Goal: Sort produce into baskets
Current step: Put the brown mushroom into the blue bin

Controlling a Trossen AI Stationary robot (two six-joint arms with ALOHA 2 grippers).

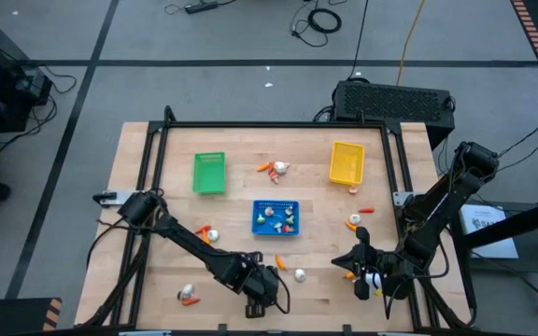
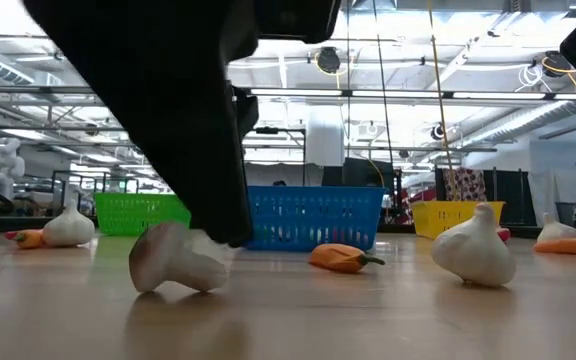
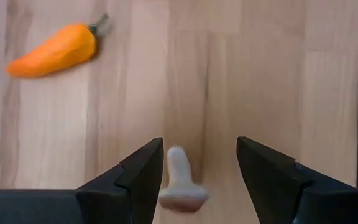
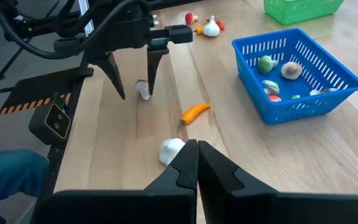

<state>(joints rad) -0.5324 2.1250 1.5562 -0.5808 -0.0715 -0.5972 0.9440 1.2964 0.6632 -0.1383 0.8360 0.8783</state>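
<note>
A small white mushroom [image 3: 180, 183] lies on its side on the wooden table, near the front edge. My left gripper [image 3: 201, 146] points down over it, open, with one finger on each side. An orange pepper [image 3: 55, 50] and a white garlic bulb [image 4: 171, 149] lie loose close by. My right gripper [image 4: 197, 146] hangs shut and empty at the front right, well above the table, to the right of the garlic. The green basket [image 1: 209, 174], the blue basket [image 1: 276, 218] with several pieces in it, and the yellow basket [image 1: 346, 162] stand farther back. My left gripper stands astride the mushroom from above. One fingertip [image 3: 151, 165] is right beside the mushroom's stem [image 3: 178, 163], and I cannot tell whether it touches. The mushroom lies on the table.
More produce lies scattered: a cluster [image 1: 274, 169] between the green and yellow baskets, pieces at the left [image 1: 211, 233], the front left [image 1: 188, 296] and the right [image 1: 355, 221]. A black frame rail [image 1: 278, 124] runs round the table.
</note>
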